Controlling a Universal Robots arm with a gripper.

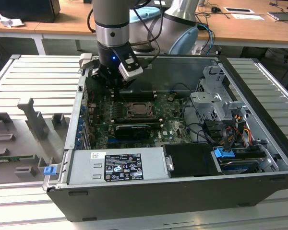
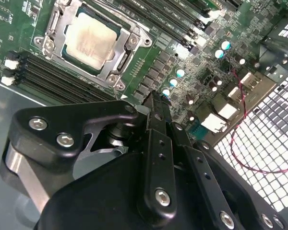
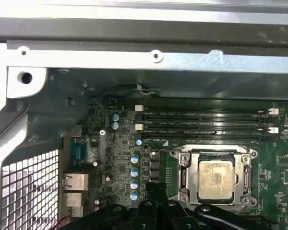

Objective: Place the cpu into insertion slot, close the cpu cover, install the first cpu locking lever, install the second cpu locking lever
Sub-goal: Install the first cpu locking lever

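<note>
The cpu (image 2: 90,40) (image 3: 213,175), a pale tan-silver square, lies flat in the insertion slot (image 2: 68,51) on the green board. Around it the silver cpu cover (image 2: 120,62) (image 3: 216,154) lies down as a frame, with the chip showing through its window. In the exterior view the socket (image 1: 137,111) sits mid-board inside the open computer case. My gripper (image 1: 116,85) (image 2: 156,100) (image 3: 156,191) hangs above the board's rear corner, a short way from the socket. Its black fingers meet at the tips with nothing between them.
Long black memory slots (image 3: 201,122) run beside the socket. A grey power supply (image 1: 117,165) fills the case front; a drive cage (image 1: 216,96) with cables stands at the exterior view's right. A perforated rear wall (image 3: 29,191) and blue capacitors (image 3: 134,175) are near the gripper.
</note>
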